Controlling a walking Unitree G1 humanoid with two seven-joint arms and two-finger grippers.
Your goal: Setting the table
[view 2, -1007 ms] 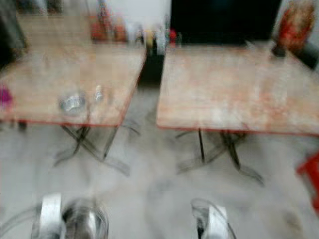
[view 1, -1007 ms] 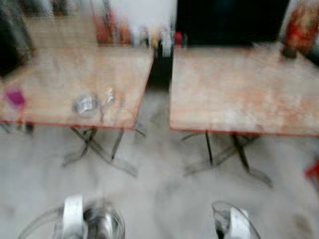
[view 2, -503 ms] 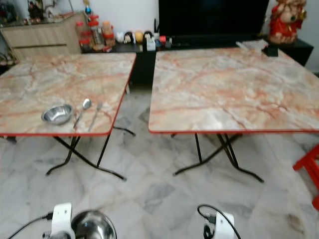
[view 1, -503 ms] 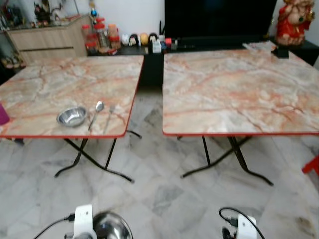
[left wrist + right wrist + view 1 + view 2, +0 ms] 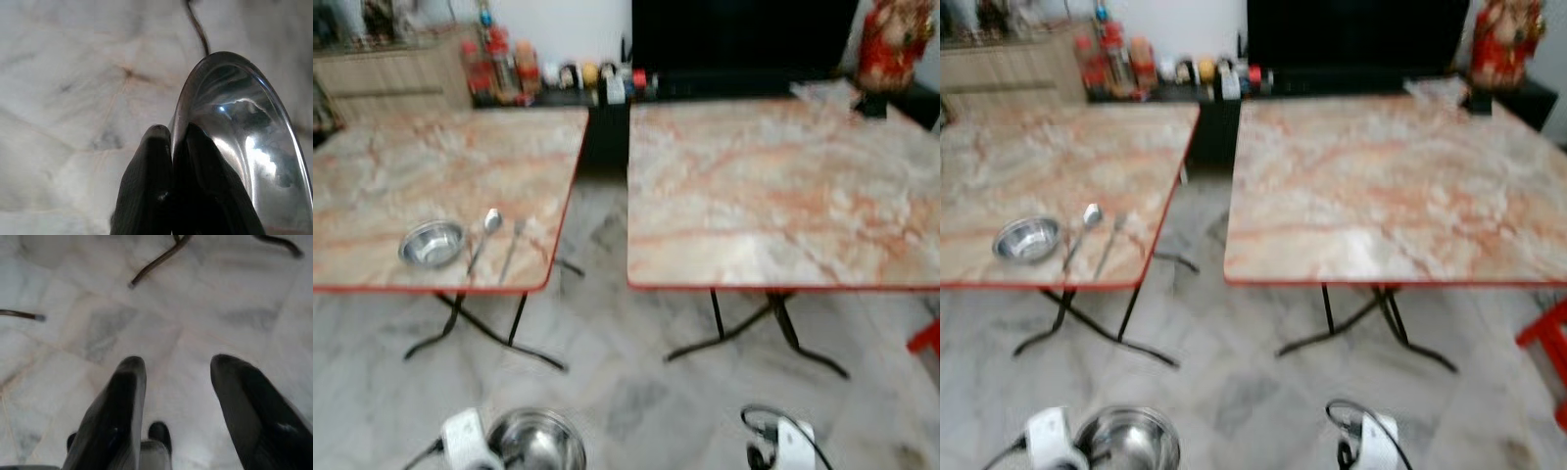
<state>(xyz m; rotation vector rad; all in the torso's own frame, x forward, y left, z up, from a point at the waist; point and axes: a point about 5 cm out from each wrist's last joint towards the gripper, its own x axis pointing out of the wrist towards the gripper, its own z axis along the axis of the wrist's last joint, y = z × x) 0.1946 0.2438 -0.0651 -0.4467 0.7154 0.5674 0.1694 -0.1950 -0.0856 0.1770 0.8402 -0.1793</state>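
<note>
Tables of pink-veined marble with red edging stand side by side over a pale marble floor point(image 5: 636, 392), the left table point(image 5: 431, 166) at ten o'clock in the head view and the right table point(image 5: 783, 186) at one o'clock, a narrow gap between them; both rest on crossed black folding legs; on the left table, near its front edge at about nine o'clock, sits a small steel bowl point(image 5: 432, 243), with a spoon point(image 5: 486, 230) just beside it toward the centre and a fork point(image 5: 513, 245) just past the spoon, the two lying roughly parallel and pointing away from the robot; the right table top is bare marble but for some papers and a small black object at its far right corner; low at seven o'clock the left gripper point(image 5: 172, 142) carries a second steel bowl point(image 5: 536, 443), and its wrist view shows the two black fingers point(image 5: 146, 181) pressed together on that bowl's rim, one finger outside the wall and one inside, the polished inner surface curving away over the floor; at five o'clock the right gripper point(image 5: 178, 382) hangs above the floor with its fingers spread wide apart and nothing between them, the feet of the table legs lying on the tiles beyond; at twelve o'clock, behind the tables, a dark screen point(image 5: 744, 39) stands on a low black unit lined with jars and bottles point(image 5: 499, 64); a red figurine point(image 5: 893, 44) sits at two o'clock; the head views are slightly blurred.
</note>
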